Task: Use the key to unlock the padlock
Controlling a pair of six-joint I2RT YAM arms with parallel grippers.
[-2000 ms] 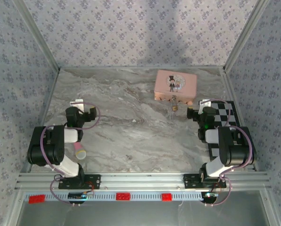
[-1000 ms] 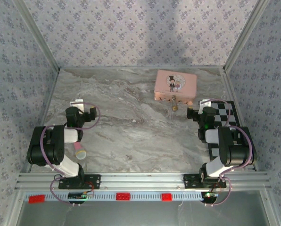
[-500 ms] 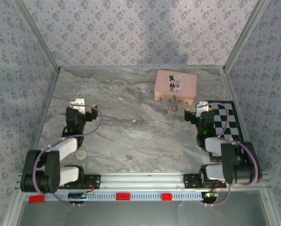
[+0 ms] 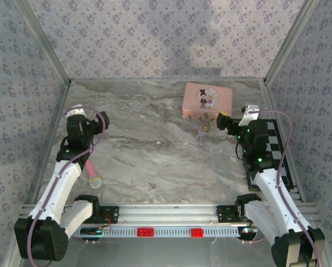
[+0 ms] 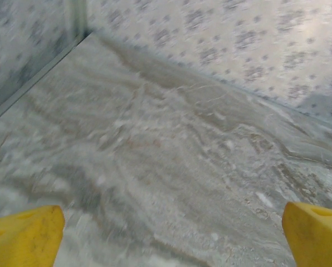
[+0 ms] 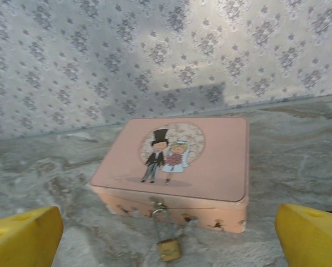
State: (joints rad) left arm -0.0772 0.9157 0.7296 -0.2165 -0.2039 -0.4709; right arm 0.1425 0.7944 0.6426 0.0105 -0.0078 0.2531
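Note:
The brass padlock [image 6: 169,248] hangs by its thin shackle from the clasp of the pink picture tin [image 6: 210,167] and lies on the marble in front of it. From above, the padlock [image 4: 206,127] is a small speck below the tin [image 4: 207,100]. My right gripper [image 4: 234,117] hovers just right of the padlock, facing the tin, open, with its yellow fingertips [image 6: 24,236] wide apart and nothing between them. My left gripper [image 4: 88,115] is at the far left, open over bare marble, its yellow fingertips [image 5: 21,236] apart. I cannot make out the key.
A pink-and-cream cylinder [image 4: 92,175] lies by the left arm. A black-and-white checkered mat [image 4: 273,146] lies along the right edge under the right arm. Patterned walls close off the back and both sides of the marble table [image 4: 155,150].
Both arms have unfolded and stretched out from their bases. The left gripper swung left and toward the back, the right gripper moved up beside the tin. Both jaws stayed open.

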